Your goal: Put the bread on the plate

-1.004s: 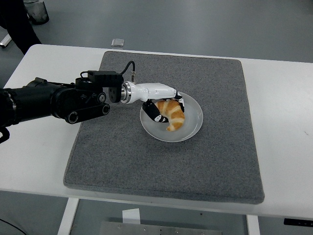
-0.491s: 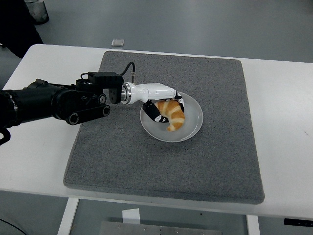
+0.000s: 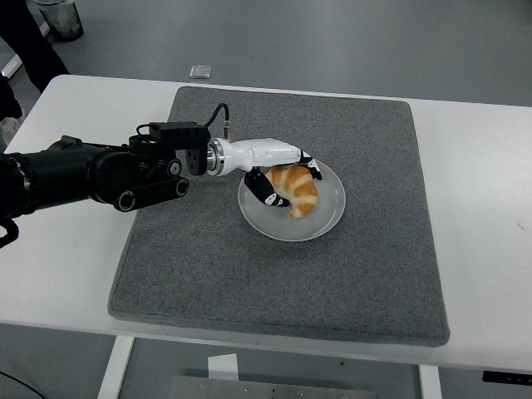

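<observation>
A golden croissant (image 3: 298,193) lies in the white round plate (image 3: 330,214) near the middle of the grey mat (image 3: 366,266). My left hand (image 3: 290,184) reaches in from the left on a black arm and white wrist. Its black fingers (image 3: 311,168) curl over the croissant's far edge and the thumb is at its left side, but the hand is opening to let go of the bread. The bread rests on the plate's floor. My right arm is out of the picture.
The mat covers most of the white table (image 3: 482,191). A person's dark legs (image 3: 29,50) stand off the far left corner, beside a bin (image 3: 61,17). A small square object (image 3: 199,71) lies on the floor behind the table.
The croissant has turned slightly and drawn in, its lower tip now nearer the plate's middle. The fingers have shifted a little up over its far edge. The arm has hardly moved.
</observation>
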Robot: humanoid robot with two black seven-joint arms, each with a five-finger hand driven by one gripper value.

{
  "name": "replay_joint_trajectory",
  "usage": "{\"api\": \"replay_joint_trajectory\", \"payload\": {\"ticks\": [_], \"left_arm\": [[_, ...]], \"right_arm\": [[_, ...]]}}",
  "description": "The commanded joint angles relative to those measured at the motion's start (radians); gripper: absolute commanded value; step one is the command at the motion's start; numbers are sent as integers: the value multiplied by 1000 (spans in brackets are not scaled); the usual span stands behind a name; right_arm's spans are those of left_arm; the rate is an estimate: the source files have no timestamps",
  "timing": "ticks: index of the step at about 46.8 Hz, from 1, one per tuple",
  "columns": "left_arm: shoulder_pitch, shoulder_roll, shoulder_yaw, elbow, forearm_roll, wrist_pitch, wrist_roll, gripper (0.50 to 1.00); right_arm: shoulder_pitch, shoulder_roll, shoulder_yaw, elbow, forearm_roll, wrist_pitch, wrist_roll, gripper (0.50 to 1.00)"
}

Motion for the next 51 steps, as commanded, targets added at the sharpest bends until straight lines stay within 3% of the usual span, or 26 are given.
{"api": "replay_joint_trajectory", "payload": {"ticks": [1, 16, 27, 41, 51], "left_arm": [[6, -1, -5, 0, -9, 1, 0, 988], [-8, 2, -71, -15, -106, 9, -1, 994], [-32, 45, -135, -45, -164, -5, 0, 994], [-19, 91, -269, -55, -390, -11, 6, 994], [-17, 120, -289, -51, -681, -8, 9, 996]], "right_arm": [[0, 0, 0, 0, 0, 0, 0, 952], [0, 0, 0, 0, 0, 0, 0, 952], [0, 0, 0, 0, 0, 0, 0, 952], [0, 0, 0, 0, 0, 0, 0, 954], [0, 0, 0, 0, 0, 0, 0, 952]]}}
